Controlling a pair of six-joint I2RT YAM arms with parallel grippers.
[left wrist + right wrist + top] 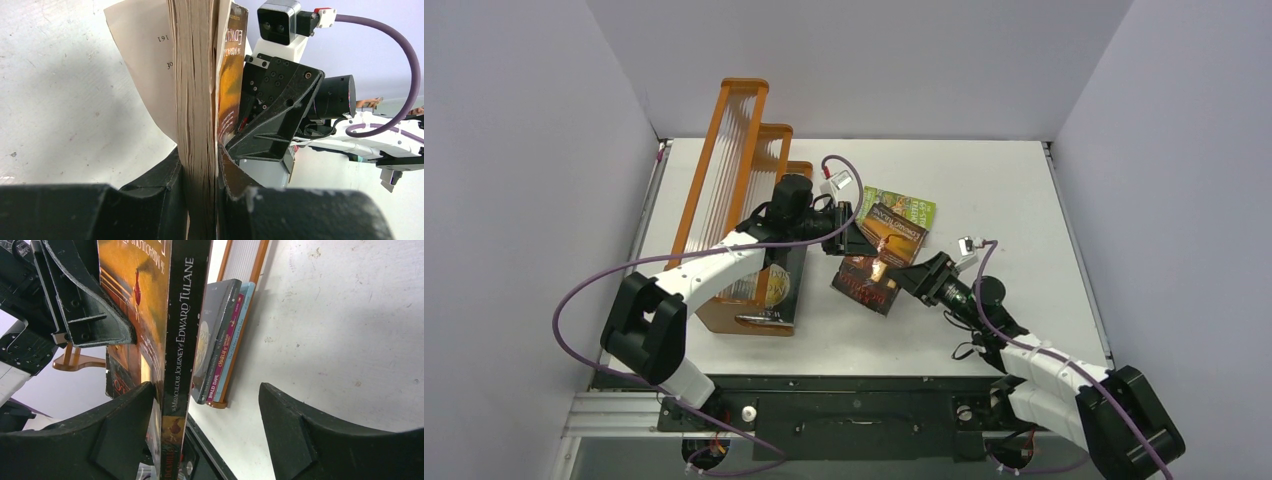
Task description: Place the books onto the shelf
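Book [182, 340] clamped in left fingers [150, 200], right fingers [300, 440] apart astride its spine, shelf [724, 160] beyond.

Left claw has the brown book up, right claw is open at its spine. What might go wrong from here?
1. The left claw pinches the brown book by its page edge, and a loose page splays out: the book may fan open or slip.
2. The open right claw straddles the spine close to the left claw; closing there might knock them together.
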